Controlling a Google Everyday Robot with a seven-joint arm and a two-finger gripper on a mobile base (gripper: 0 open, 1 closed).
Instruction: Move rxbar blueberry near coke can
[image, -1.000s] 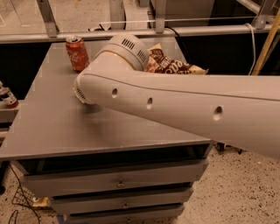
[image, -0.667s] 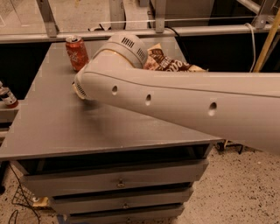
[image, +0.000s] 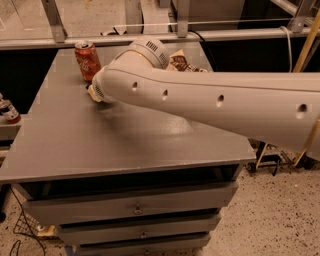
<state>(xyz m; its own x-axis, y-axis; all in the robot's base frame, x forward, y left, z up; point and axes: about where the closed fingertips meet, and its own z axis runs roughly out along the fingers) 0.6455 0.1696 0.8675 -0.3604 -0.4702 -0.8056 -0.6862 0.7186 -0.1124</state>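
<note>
The coke can (image: 87, 60), red-orange with a silver top, stands upright at the back left of the grey table (image: 100, 145). My big white arm (image: 210, 102) reaches in from the right across the table. My gripper (image: 92, 93) is at the arm's far end, low over the table just in front of and right of the can, and the wrist hides most of it. The rxbar blueberry is hidden from view.
A brown and cream chip bag (image: 182, 62) lies at the back of the table behind the arm. A small dark bottle with a red label (image: 9, 111) stands on a ledge off the table's left side. Drawers sit below the table top.
The end of my arm has moved back and slightly up the table, closer to the coke can. The can and chip bag have not moved.
</note>
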